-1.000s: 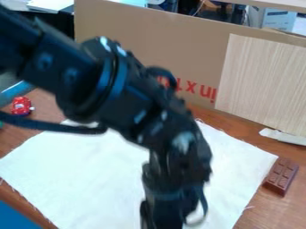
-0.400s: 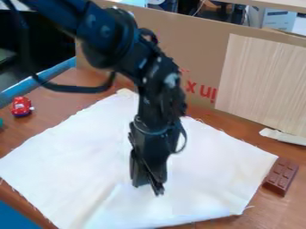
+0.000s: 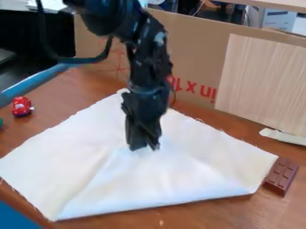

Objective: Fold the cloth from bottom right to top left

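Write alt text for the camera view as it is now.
A black robot gripper pinches a white cloth on a brown table, its near part folded up toward the middle. A red toy car sits at picture left, a brown segmented block by the cloth's right corner; cardboard stands behind.

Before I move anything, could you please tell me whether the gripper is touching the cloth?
Touching. The camera view shows the gripper with its tips against the cloth, where the folded-over part runs up to them.
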Controlling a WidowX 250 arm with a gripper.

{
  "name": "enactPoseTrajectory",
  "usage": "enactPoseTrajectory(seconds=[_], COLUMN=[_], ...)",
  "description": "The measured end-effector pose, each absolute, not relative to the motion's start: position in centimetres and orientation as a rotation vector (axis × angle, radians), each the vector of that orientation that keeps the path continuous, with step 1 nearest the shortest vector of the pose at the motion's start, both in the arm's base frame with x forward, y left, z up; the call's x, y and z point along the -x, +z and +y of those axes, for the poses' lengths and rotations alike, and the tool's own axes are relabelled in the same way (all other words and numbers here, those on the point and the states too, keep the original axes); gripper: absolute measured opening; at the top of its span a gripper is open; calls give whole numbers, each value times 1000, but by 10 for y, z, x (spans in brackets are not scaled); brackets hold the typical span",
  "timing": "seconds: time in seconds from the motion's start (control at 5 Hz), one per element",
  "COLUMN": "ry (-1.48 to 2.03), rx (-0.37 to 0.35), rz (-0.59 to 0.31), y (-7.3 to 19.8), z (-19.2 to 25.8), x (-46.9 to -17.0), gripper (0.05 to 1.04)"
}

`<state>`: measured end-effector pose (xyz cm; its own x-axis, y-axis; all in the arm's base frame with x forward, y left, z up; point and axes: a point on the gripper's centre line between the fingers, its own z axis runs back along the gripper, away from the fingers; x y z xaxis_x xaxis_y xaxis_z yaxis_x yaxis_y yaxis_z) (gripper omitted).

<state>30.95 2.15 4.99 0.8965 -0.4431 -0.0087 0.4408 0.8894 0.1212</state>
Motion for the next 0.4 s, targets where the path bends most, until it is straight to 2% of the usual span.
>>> enactPoseTrajectory(seconds=[0.4], ry=[-386], rx=[-107], rz=[-22], y=[60], z=[43], x=[-350], gripper=[51])
